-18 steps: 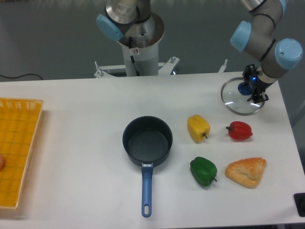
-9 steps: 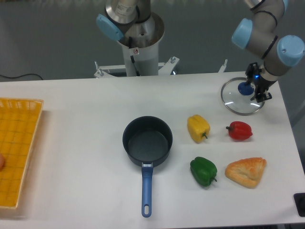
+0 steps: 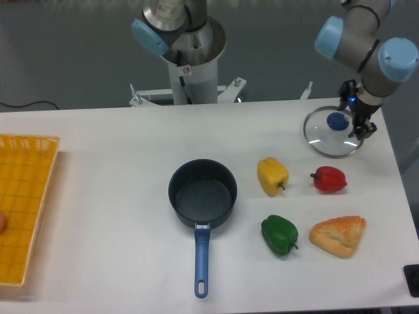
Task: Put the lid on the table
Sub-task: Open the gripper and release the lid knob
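From my remote station I count one lid (image 3: 332, 132), lying flat on the table (image 3: 111, 190) at the far right corner, its blue knob up and uncovered. The gripper (image 3: 359, 123) hangs just beside the knob on its right, over the lid's right rim; the fingers are dark and small in this view, and I cannot tell how wide they stand, though nothing appears held between them. One dark blue saucepan (image 3: 203, 193) sits near the table's middle, uncovered, handle pointing toward the near edge. Peppers: three, namely one yellow pepper (image 3: 272, 176), one red pepper (image 3: 328, 178) and one green pepper (image 3: 279, 235), all to the right of the saucepan and apart from each other. One bread wedge (image 3: 338, 235) lies beside the green pepper. One yellow woven tray (image 3: 23, 209) sits at the left edge.
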